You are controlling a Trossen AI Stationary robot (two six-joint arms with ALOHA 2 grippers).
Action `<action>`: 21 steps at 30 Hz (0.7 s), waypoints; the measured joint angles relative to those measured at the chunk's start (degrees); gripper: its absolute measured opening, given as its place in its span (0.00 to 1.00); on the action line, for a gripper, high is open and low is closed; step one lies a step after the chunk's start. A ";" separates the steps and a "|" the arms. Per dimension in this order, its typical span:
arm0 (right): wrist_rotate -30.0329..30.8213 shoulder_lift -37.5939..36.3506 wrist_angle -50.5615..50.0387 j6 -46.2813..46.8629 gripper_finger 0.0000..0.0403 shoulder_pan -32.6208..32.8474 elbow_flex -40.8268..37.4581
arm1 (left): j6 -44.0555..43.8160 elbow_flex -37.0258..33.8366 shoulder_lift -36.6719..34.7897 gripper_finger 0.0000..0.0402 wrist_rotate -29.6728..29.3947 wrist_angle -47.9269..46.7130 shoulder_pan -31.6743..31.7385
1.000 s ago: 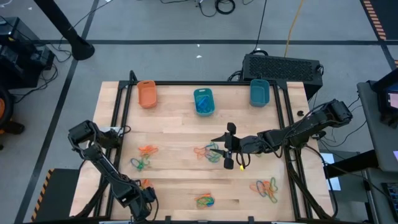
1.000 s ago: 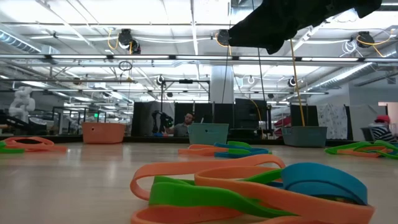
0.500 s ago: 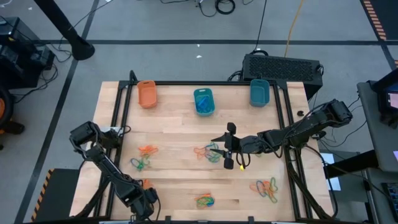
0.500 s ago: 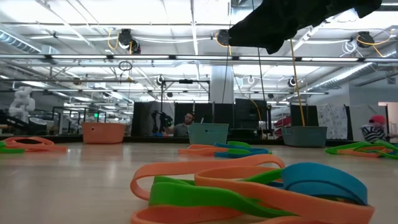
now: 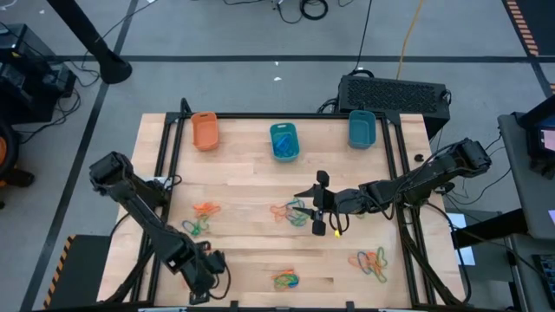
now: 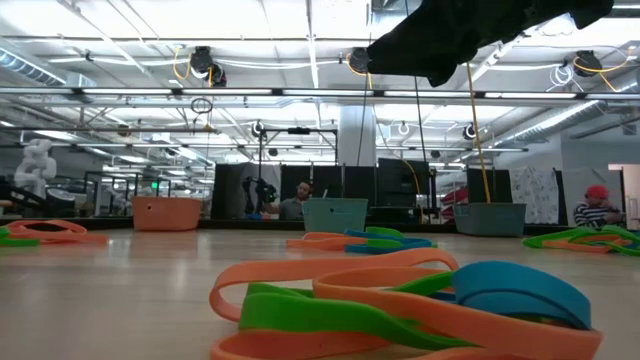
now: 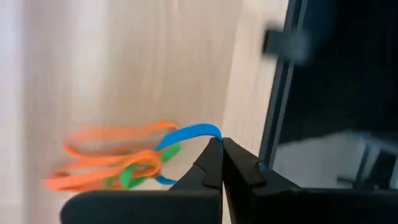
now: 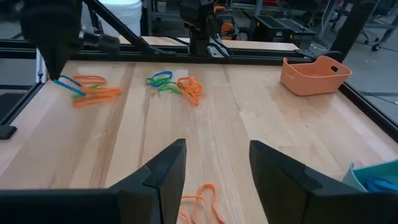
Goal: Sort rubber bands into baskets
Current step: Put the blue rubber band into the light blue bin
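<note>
The left pincer (image 5: 205, 270) is low over the worktop (image 5: 251, 173) near its front left corner, its fingers (image 7: 211, 165) pressed together on a blue band (image 7: 189, 132). That blue band runs from the fingertips into a small heap of orange and green bands (image 7: 118, 165) lying flat on the wood close to the worktop's left rail (image 7: 280, 93). From the right wrist view the same heap (image 8: 93, 92) shows at the far side with the left pincer standing over its blue strand.

The right pincer (image 5: 317, 208) hangs over the middle of the worktop with its fingers (image 8: 163, 174) spread and nothing between them. Just beside it lies a mixed heap (image 5: 293, 212) of orange, green and blue bands. More heaps are scattered about: one orange heap (image 5: 206, 209) and one green and blue heap (image 5: 192, 228) toward the left edge, one (image 5: 285, 280) at the front edge near the middle, and one (image 5: 370, 263) near the front right corner. In the low view the front heap (image 6: 400, 305) fills the foreground, orange, green and blue loops tangled together.

Three baskets stand in a row along the back edge, well apart from each other: an orange basket (image 5: 205, 130) toward the left, a teal basket (image 5: 284, 141) in the middle with blue bands inside, and another teal basket (image 5: 362, 129) toward the right.
</note>
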 joint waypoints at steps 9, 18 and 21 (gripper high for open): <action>-0.02 0.00 -0.05 0.00 0.42 0.00 0.00 | 7.52 0.02 -9.71 0.00 -14.12 -0.07 2.65; -0.02 0.00 -0.17 0.00 0.42 0.00 0.00 | 7.49 0.02 -11.60 0.00 -18.03 -4.21 3.63; -0.02 0.00 -0.17 0.00 0.42 0.00 0.00 | 6.80 0.02 -11.56 0.00 -17.65 -5.12 3.59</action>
